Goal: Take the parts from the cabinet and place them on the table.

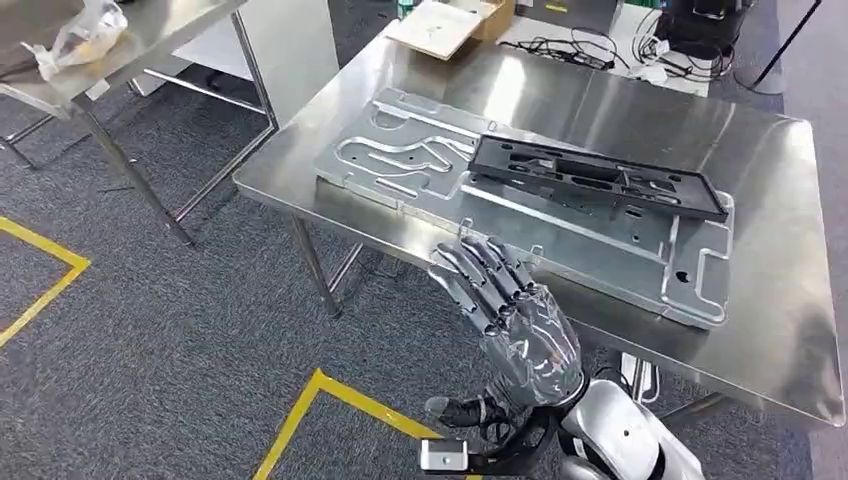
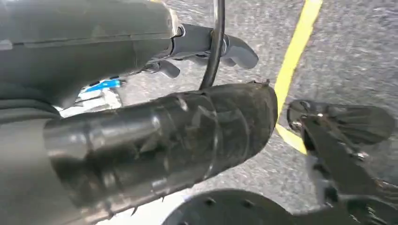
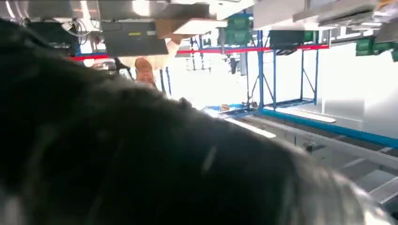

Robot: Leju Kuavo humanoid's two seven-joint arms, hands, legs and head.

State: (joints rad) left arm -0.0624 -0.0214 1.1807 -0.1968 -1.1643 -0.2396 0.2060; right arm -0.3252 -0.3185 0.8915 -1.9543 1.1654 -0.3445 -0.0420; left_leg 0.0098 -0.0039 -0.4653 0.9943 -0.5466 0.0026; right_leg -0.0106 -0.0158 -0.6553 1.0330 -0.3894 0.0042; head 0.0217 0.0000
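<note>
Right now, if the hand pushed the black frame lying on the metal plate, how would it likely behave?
The black frame is flat and looks like moulded plastic, so probably light and fairly stiff. Lying on the smooth silver plate, it would likely slide rather than tip. Its long, thin shape with cut-outs suggests some flex if lifted by one end.

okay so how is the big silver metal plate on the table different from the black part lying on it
The flat silver metal plate is shiny, with curved grooves and cut-outs; the long black plastic frame is matte, with rectangular openings. The silver plate is far larger, and the black frame covers only part of it. The plate rests directly on the steel table, while the frame lies on the plate. Both lie flat, and neither is held.
</note>
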